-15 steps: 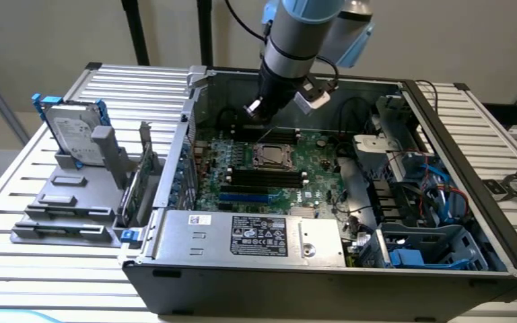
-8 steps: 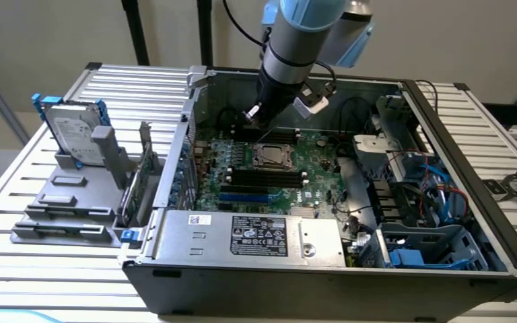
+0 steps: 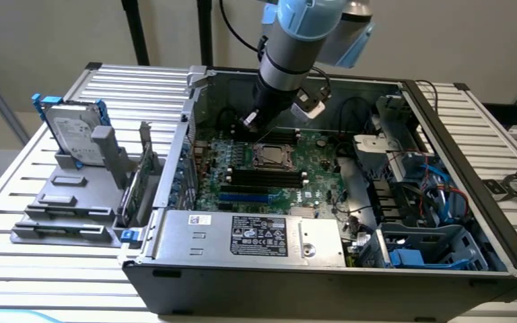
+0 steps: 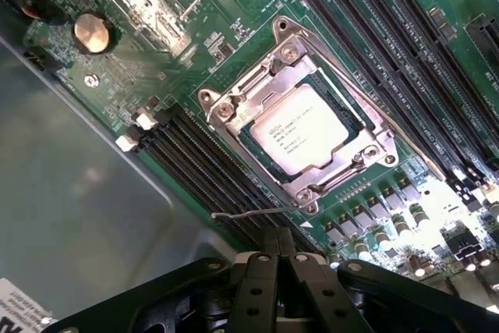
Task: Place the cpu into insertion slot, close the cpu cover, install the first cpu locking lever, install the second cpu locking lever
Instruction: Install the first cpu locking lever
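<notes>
**Socket region with the pincer on approach.** The gripper (image 3: 251, 126) hangs inside the open computer case (image 3: 330, 282), over the far part of the motherboard (image 3: 322, 176). Its jaws are pressed fully together and hold nothing; in the wrist view the gripper (image 4: 278, 256) shows as two black fingers meeting edge to edge.

**Governing relation.** In the exterior view the socket lies just nearer than the gripper and slightly to the exterior view's right of it. The item closest to the fingertips is the loose locking lever (image 4: 253, 212). This thin wire rod springs from the socket corner that faces the gripper, and its long axis runs roughly crosswise to the closed fingers. Its free end points away from the socket and over the memory slots (image 4: 195, 163). Rod and fingertips are near but apart.

**Task items.** The cpu (image 4: 300, 139) sits flat in the insertion slot (image 4: 337, 103). Its silvery-grey printed top shows through the window of the cpu cover (image 4: 234, 107). The cover is a bright metal frame that lies down flat around the chip, with screw heads at its corners. The other locking lever (image 4: 366, 99) runs close along the side of the frame away from the gripper; whether it is hooked cannot be told.
</notes>
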Robot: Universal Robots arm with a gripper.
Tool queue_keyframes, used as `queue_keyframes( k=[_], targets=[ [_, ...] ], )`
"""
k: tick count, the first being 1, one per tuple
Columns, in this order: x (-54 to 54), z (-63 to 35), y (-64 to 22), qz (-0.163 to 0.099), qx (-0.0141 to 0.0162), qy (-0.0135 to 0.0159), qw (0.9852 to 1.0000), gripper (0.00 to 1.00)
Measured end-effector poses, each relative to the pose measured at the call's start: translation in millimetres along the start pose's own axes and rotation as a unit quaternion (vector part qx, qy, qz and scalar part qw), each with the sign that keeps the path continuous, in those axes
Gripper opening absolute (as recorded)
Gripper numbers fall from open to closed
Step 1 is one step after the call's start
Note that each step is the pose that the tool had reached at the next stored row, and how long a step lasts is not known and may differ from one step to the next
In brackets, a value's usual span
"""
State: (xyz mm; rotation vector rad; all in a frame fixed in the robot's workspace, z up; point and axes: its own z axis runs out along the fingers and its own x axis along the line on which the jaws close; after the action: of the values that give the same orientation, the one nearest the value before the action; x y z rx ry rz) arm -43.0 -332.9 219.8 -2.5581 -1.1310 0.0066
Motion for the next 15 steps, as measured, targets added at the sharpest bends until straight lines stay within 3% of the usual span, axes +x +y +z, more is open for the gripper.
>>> queue_keyframes(
  k=[4,8,15],
  targets=[
    [0.4,7.5,0.1,-0.002,-0.0001,-0.0005,1.0,0.11],
    [1.6,11.5,-0.3,-0.003,-0.0022,0.0004,1.0,0.11],
    [2.0,12.9,0.4,-0.002,-0.0092,-0.0067,0.9999,0.11]
  ],
)
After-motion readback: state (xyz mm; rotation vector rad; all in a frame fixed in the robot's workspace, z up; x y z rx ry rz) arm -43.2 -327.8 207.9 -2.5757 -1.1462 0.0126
